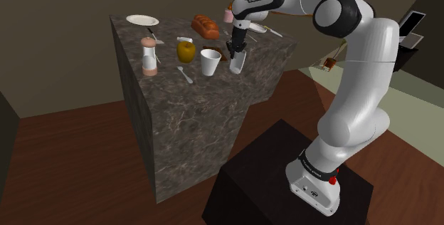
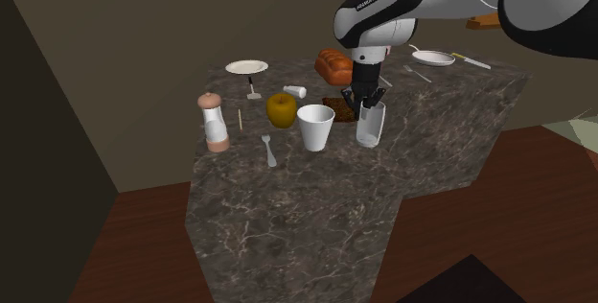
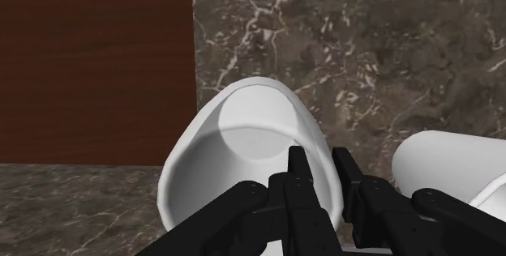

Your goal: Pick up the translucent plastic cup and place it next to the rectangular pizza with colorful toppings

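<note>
The gripper (image 3: 323, 175) points straight down with its fingers drawn close together, pinching the wall of the translucent cup (image 3: 243, 137): one finger reaches inside the rim, the other sits against the outside. The cup hangs upright under the hand near the counter's edge (the wood floor (image 3: 97, 68) shows just past it in the wrist view). Whether its base touches the dark marble counter (image 2: 316, 215) or is just clear of it is hard to tell from these angles.

Just behind the cup in the second exterior view lies the rectangular pizza (image 2: 336, 109), a dark slab partly hidden by the hand. Beside the held cup, on that view's left, stands a white cup (image 2: 316, 127), close but apart. Further left are a yellow apple (image 2: 281, 109), a fork (image 2: 270, 150) and a grinder (image 2: 215, 124). A bread loaf (image 2: 333, 63) sits behind the pizza.
</note>
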Robot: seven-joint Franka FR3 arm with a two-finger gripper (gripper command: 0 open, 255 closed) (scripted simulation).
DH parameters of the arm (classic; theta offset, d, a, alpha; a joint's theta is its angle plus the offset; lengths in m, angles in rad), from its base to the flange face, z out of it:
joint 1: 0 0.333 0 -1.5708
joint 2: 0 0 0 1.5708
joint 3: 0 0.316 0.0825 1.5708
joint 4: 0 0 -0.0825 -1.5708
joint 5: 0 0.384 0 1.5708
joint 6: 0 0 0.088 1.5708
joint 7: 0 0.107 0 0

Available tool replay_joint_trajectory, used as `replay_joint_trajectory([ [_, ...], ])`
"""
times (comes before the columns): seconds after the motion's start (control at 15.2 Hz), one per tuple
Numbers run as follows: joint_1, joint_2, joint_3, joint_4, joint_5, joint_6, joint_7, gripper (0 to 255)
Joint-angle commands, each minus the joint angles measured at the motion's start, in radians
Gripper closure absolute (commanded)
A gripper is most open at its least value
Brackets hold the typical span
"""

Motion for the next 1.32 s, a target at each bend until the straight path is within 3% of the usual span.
replay_joint_trajectory([
  [0.0, 0.000, 0.000, 0.000, 0.000, 0.000, 0.000, 0.000, 255],
  [0.07, 0.000, 0.000, 0.000, 0.000, 0.000, 0.000, 0.000, 255],
  [0.13, 0.000, 0.000, 0.000, 0.000, 0.000, 0.000, 0.000, 0],
  [0.46, 0.000, 0.000, 0.000, 0.000, 0.000, 0.000, 0.000, 0],
  [0.73, 0.001, -0.017, 0.001, 0.104, 0.003, -0.120, -0.002, 0],
  [1.25, 0.001, -0.017, 0.001, 0.104, 0.003, -0.119, -0.002, 0],
])
